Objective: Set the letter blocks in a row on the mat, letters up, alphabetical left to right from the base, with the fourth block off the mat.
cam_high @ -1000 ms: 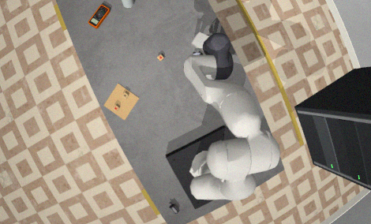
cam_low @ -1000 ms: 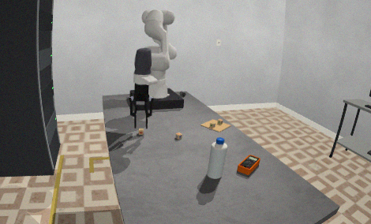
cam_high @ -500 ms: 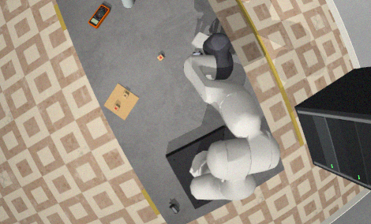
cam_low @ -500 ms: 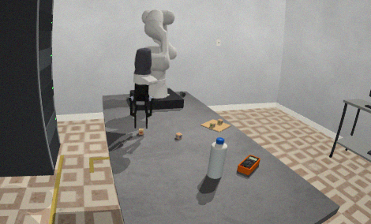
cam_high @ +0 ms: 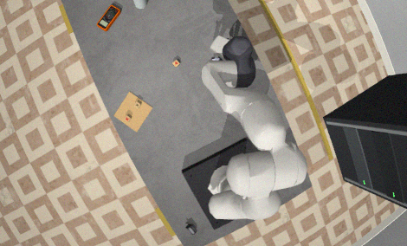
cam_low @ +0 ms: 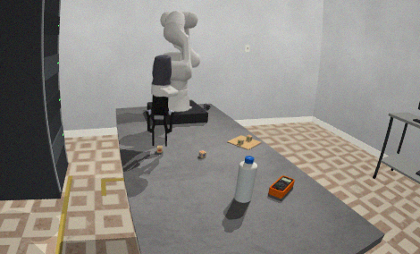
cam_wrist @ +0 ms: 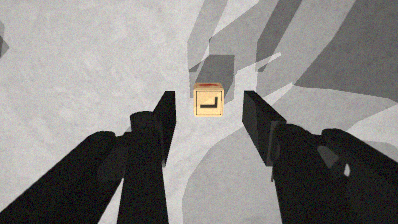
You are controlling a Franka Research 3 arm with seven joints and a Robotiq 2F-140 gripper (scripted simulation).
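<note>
In the exterior view the arm (cam_low: 177, 49) stood at the far end of the grey table (cam_low: 199, 210), its claw (cam_low: 159, 131) pointing straight down above a small wooden block (cam_low: 159, 149) near the table's left edge. The block rested on the table surface, below the fingertips and not touching them. To its right, apart from it, lay a 2nd block (cam_low: 202, 154) on the bare table. Farther right and back lay the tan mat (cam_low: 244, 142), with 2 more blocks (cam_low: 240, 142) standing on it close together. Nearer the camera stood a white bottle (cam_low: 245, 180) with a blue cap, and just right of it an orange multimeter (cam_low: 281, 187).

From the wrist camera, the left finger (cam_wrist: 167, 117) stood left of the block (cam_wrist: 208, 99), and the right finger (cam_wrist: 256, 120) stood right of it. The block lay between the 2 fingers in line, a little beyond their tips, with bare table on either side. Its top face carried a dark L-shaped mark, and a red tint showed along its far edge.

The claw stood partly open and gripped nothing.

In the top view the mat (cam_high: 133, 111) lay well left of the arm's wrist.
</note>
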